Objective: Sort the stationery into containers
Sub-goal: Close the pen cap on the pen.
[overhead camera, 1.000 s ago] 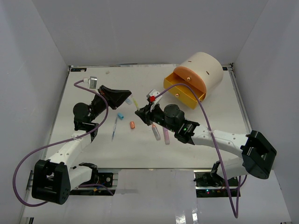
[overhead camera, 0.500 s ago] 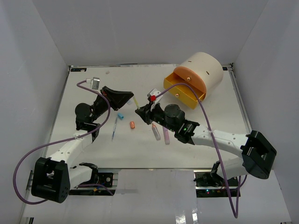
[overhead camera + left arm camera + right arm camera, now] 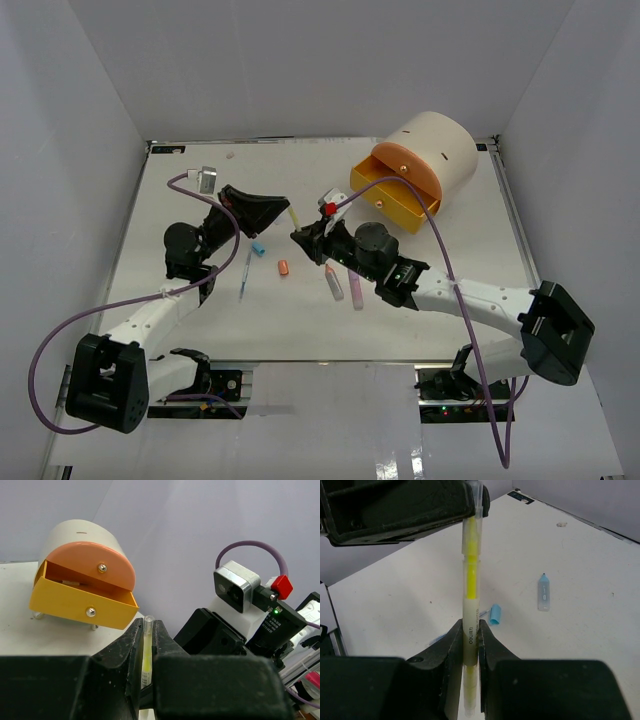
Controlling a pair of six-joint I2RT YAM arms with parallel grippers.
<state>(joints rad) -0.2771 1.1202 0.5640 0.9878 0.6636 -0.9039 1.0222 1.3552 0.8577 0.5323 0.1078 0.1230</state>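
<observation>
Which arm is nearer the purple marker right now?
Right. The right arm passes just beside the purple marker; the left arm sits well off to its left.

Highlighter (image 3: 471, 587): yellow body, clear end, black lettering; left gripper (image 3: 148, 630) and right gripper (image 3: 470, 630) both black. Cylinder (image 3: 440, 145) cream, upper drawer (image 3: 92, 562) orange, lower drawer (image 3: 75, 605) yellow. Table (image 3: 570, 645) white, carrying a light-blue cap (image 3: 495, 613), a pale-blue marker (image 3: 544, 592) and an orange cap (image 3: 283, 268).
</observation>
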